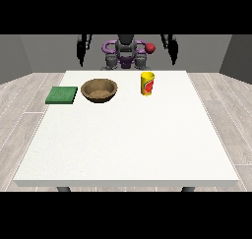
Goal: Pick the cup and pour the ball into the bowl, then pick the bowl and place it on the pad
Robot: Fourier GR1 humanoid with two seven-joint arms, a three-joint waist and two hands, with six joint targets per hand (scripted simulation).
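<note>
On the far half of the white worktop (128, 134), seen in the front view, three things stand in a row before the robot. The yellow cup (147, 83) with a red mark stands upright toward the view's right, mouth up; the red ball is visible above and behind it, not inside it. Near it, to the left and apart, sits the brown bowl (99, 90), open side up and ready to receive the pour. Just left of the bowl the green pad (62, 95) lies flat at the worktop's left edge, the bowl's final place.

The robot hand at the view's left (81, 53) and the robot hand at the view's right (173, 51) hang beside the torso, above and behind the far edge, touching nothing. Whether their fingers are spread or curled I cannot tell. The cup lies nearer the one at the view's right, which probably suits it for the first grasp. No step appears begun.
</note>
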